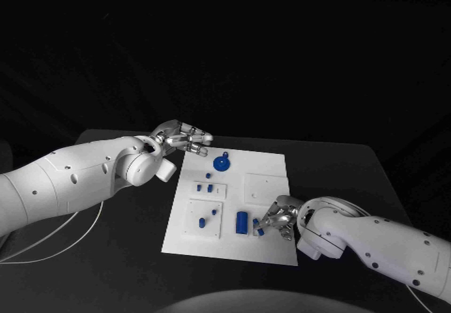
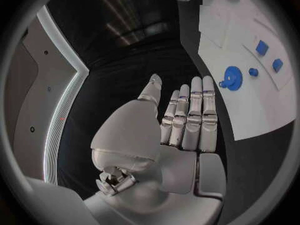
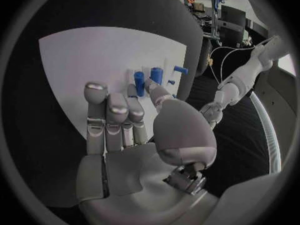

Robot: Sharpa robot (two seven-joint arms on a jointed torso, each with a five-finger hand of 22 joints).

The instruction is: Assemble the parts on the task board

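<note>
The right hand (image 1: 279, 219) hovers spread and empty at the board's (image 1: 266, 166) near right edge, just beside a blue cylinder (image 1: 242, 222), probably lining up a grasp. The left hand (image 1: 184, 139), fingers straight, holds nothing at the far corner near the blue disc (image 1: 221, 163), likely clear of the work on the bench (image 1: 329, 163).

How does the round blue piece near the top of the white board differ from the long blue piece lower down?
The round blue piece is a flat disc with a small tab; the long blue piece is a cylinder. The round blue piece lies at the task board's far end near the left hand; the long blue piece lies near the right hand. Both are blue and unheld.
</note>
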